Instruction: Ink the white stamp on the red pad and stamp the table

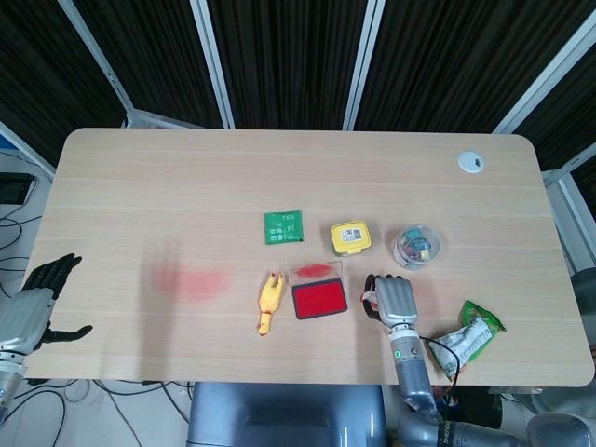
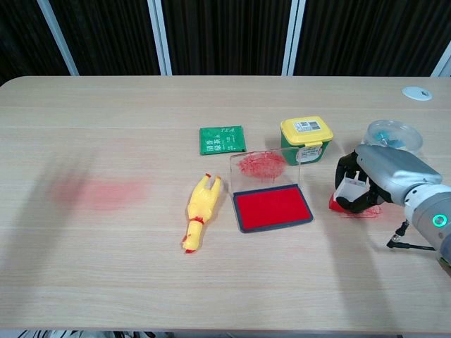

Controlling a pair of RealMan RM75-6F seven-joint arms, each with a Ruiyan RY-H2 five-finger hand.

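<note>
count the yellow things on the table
2: the rubber chicken lying left of the red pad, and the yellow-lidded tub behind the pad. None seems hidden.

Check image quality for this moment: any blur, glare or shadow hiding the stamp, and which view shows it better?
Head view: sharp and evenly lit, but the right hand covers the white stamp from above. Chest view: the white stamp shows clearly in the fingers, red base on the table; no glare; soft shadows only; the near forearm is slightly soft. Chest view is better.
</note>
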